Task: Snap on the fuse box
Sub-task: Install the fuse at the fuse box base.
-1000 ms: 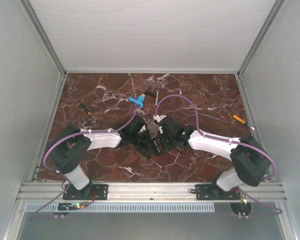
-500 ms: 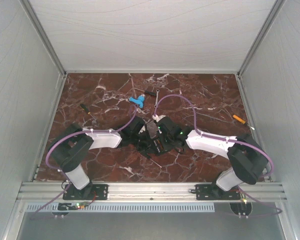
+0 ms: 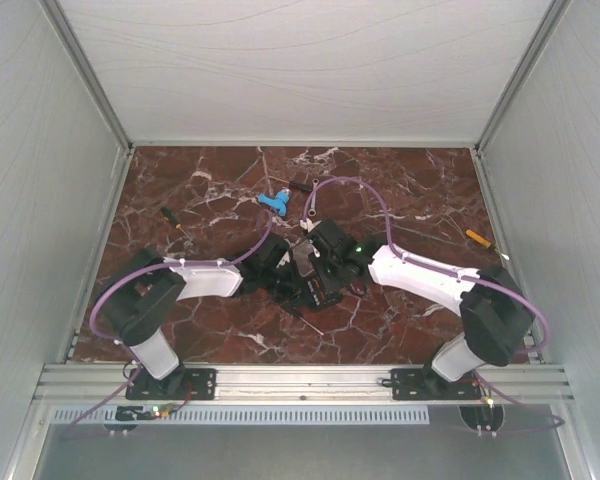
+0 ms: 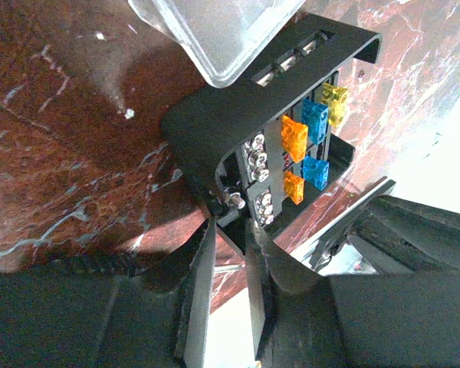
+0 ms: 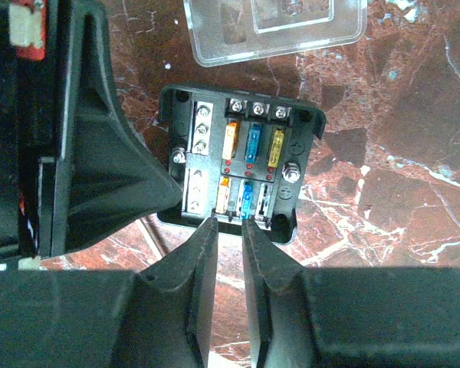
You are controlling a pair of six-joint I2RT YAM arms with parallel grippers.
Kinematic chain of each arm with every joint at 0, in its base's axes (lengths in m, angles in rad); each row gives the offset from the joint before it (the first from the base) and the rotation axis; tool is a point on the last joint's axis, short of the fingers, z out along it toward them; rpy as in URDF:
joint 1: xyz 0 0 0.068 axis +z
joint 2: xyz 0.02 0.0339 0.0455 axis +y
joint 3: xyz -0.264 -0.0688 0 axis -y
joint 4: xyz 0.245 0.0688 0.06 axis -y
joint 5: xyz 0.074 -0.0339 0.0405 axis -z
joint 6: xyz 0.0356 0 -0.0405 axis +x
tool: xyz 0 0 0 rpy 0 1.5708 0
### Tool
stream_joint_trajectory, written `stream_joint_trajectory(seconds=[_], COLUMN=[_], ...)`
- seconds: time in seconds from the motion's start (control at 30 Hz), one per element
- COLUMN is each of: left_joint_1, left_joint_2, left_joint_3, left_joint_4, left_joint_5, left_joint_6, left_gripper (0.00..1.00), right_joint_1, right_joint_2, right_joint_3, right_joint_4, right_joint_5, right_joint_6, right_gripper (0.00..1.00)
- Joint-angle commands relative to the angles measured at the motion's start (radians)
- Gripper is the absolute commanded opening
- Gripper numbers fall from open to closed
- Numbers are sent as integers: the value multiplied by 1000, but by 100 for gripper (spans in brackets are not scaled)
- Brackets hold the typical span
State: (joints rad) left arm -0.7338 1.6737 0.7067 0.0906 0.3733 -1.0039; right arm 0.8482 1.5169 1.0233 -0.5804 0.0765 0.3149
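Note:
The black fuse box (image 5: 241, 165) lies open-side up on the marble, with orange, blue and yellow fuses in its slots; it also shows in the left wrist view (image 4: 238, 115). Its clear lid (image 5: 274, 27) lies just beyond it, apart; it also shows in the left wrist view (image 4: 215, 31). My left gripper (image 4: 231, 218) is shut on the box's near corner tab. My right gripper (image 5: 228, 222) has its fingers almost together, with its tips at the box's near edge and nothing between them. In the top view both grippers meet mid-table and largely hide the box (image 3: 320, 290).
A blue plastic piece (image 3: 273, 202) and a small wrench (image 3: 313, 197) lie behind the grippers. A black-handled screwdriver (image 3: 170, 216) lies at the left and an orange item (image 3: 478, 238) at the right. White walls enclose the table on three sides.
My right arm has risen slightly, keeping its gripper over the box. The left arm has barely moved.

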Motion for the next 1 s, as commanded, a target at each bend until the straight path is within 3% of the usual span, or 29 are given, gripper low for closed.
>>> stream_joint_trajectory(seconds=[0.0,0.4,0.97], left_joint_1=[4,4,4], left_joint_2=[-19,-14,-15], left_joint_3=[-3,2,5], left_joint_4=[6,11,9], left_joint_5=[-33,-24,-23], left_joint_6=[5,4,4], left_gripper=[22,22,22], right_joint_1=[-19,-26,-37], right_joint_2=[48,108,147], right_joint_3=[50,73,84], right_joint_4=[-77,-94,-66], right_joint_5=[-10,-38,-52], right_joint_6=[25,34,47], right_gripper=[15,11,13])
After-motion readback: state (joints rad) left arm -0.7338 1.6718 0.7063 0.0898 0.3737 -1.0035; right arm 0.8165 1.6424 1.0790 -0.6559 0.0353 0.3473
